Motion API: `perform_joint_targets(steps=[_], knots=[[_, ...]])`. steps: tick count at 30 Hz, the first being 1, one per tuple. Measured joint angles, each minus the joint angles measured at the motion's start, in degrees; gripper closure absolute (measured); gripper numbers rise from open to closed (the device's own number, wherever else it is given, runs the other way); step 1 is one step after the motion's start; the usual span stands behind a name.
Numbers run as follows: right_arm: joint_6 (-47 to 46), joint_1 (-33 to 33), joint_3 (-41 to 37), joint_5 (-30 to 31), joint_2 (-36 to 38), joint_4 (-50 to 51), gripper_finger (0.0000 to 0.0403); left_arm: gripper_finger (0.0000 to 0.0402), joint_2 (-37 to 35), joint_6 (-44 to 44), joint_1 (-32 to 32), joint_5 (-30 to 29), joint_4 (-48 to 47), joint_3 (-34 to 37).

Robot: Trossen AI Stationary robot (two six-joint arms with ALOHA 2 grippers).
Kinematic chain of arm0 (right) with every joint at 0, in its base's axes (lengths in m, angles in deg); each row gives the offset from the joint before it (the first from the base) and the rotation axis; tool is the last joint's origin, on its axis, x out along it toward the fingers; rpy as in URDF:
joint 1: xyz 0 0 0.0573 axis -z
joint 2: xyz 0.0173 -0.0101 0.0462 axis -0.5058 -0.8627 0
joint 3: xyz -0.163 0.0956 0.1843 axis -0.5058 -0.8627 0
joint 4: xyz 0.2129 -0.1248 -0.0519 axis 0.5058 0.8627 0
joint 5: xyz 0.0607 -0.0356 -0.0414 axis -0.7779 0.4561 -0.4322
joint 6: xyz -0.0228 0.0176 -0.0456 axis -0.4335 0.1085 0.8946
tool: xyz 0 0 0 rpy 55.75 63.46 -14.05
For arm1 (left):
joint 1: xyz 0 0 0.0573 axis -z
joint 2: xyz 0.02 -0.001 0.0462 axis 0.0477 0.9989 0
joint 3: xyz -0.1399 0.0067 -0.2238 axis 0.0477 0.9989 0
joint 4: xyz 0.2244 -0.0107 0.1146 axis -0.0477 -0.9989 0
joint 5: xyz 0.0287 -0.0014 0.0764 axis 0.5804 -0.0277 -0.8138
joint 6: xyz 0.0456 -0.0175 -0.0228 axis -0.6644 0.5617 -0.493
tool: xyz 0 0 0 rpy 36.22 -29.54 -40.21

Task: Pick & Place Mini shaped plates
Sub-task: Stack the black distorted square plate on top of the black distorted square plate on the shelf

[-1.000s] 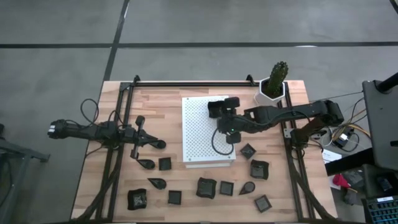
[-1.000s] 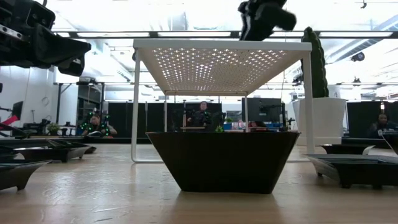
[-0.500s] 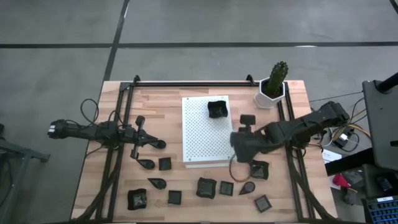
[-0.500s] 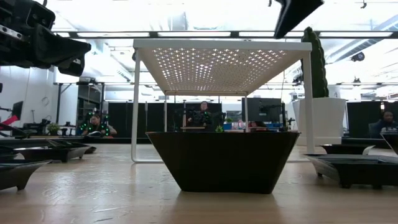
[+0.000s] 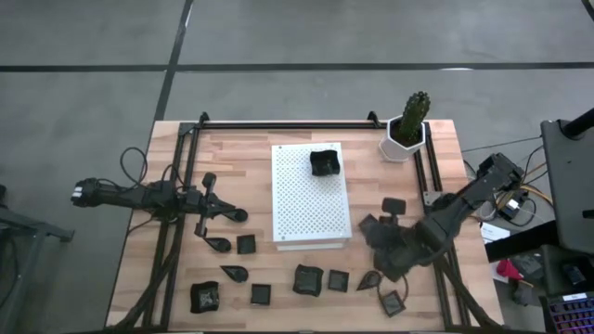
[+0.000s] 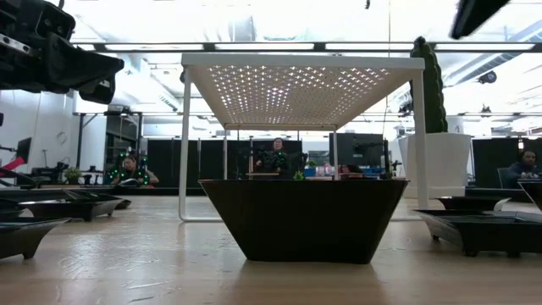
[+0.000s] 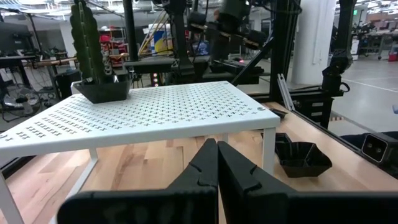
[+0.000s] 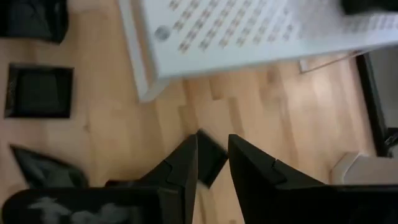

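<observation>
Several mini shaped plates [image 5: 307, 279], small and dark, lie on the wooden table near and right of the white perforated board [image 5: 311, 199]. One plate [image 5: 323, 160] sits on the board's far part. My right gripper [image 5: 379, 243] hovers open above the plates right of the board. In the right wrist view a dark square plate [image 8: 210, 160] shows far below, between the fingers of my right gripper [image 8: 213, 163]. My left gripper [image 5: 237, 215] waits shut, left of the board; its closed fingers show in the left wrist view [image 7: 217, 163].
A white hexagonal pot with a cactus [image 5: 408, 130] stands at the far right corner. Black frame rails [image 5: 181, 186] run along the table's left and right sides. The board stands on thin legs [image 6: 184, 140], with a large dark plate [image 6: 306, 216] in front of it.
My right gripper has drawn back from the board's far part toward the table's near right, moving to the top right edge of the low view. It now hangs over the plates right of the board. A plate stays where it was on the board.
</observation>
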Motion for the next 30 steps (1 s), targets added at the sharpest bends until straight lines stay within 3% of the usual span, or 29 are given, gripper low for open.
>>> perform_joint_targets(steps=[9, 30], knots=[[-11.9, -5.1, -5.6, -10.6, 0.0, -3.4, 0.0329, 0.0401, 0.0, 0.0, 0.0, 0.0, -0.1, 0.0], [-19.9, -10.2, -22.5, -20.5, 0.0, -25.7, 0.0314, 0.0401, 0.0, 0.0, 0.0, 0.0, -0.1, 0.0]])
